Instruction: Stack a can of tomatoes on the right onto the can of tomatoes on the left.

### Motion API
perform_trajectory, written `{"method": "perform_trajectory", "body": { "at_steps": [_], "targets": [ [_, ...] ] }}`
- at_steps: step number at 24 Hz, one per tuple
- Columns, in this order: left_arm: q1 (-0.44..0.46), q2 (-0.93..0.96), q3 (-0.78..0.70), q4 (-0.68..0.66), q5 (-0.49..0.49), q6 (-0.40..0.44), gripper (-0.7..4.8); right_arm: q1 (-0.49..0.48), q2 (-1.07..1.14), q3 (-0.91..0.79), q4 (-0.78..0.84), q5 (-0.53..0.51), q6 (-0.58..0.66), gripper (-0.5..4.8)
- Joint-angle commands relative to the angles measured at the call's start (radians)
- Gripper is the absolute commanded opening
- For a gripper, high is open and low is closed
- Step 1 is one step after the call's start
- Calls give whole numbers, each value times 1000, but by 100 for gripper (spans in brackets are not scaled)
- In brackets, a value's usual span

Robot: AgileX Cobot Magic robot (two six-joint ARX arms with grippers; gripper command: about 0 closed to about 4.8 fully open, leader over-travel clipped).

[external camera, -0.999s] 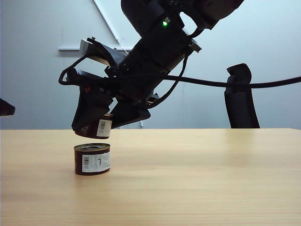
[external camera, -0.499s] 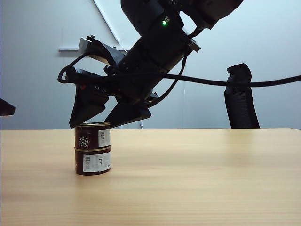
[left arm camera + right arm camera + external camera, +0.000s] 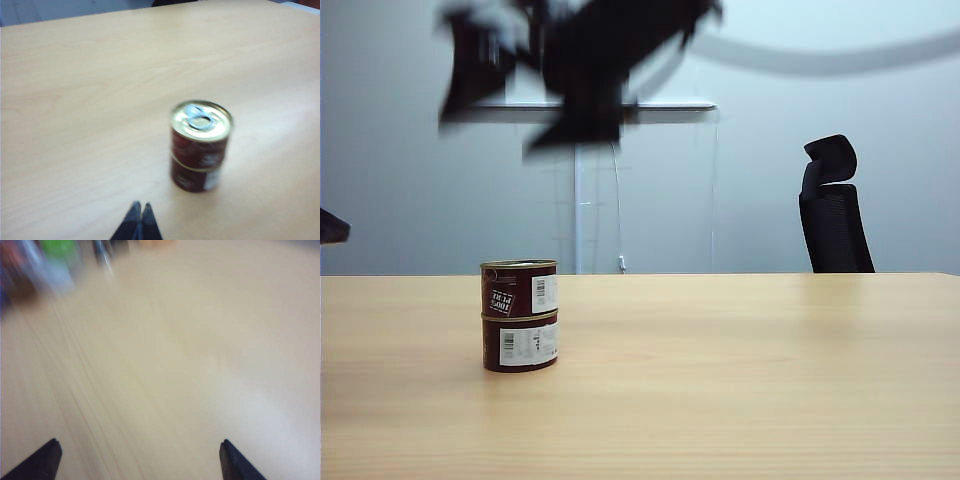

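Observation:
Two dark red tomato cans with white labels stand stacked on the left of the table, the upper can (image 3: 519,288) squarely on the lower can (image 3: 520,345). The left wrist view shows the same stack, upper can (image 3: 201,137) with its pull-tab lid on the lower can (image 3: 192,175). My right gripper (image 3: 520,100) is a blurred dark shape high above the stack. It is open and empty, its fingertips wide apart over bare wood (image 3: 139,442). My left gripper (image 3: 141,206) is shut, short of the stack and apart from it.
A black office chair (image 3: 835,205) stands behind the table's far right edge. The wooden table (image 3: 740,380) stretches right of the stack. Blurred coloured items (image 3: 55,260) show at the far edge in the right wrist view. A dark part (image 3: 332,227) pokes in at the left.
The right gripper lowered the can it held onto the other can, opened and let go, then rose fast up and away. The stack stands by itself now.

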Motion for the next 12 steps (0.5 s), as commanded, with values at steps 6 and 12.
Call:
{"method": "perform_trajectory", "body": {
  "at_steps": [6, 12],
  "targets": [
    [391, -98, 1, 12, 85, 7, -2, -40, -303, 33, -6, 29, 23, -9],
    [518, -193, 1, 13, 80, 7, -2, -95, -474, 28, -106, 146, 4, -9]
  ]
}}
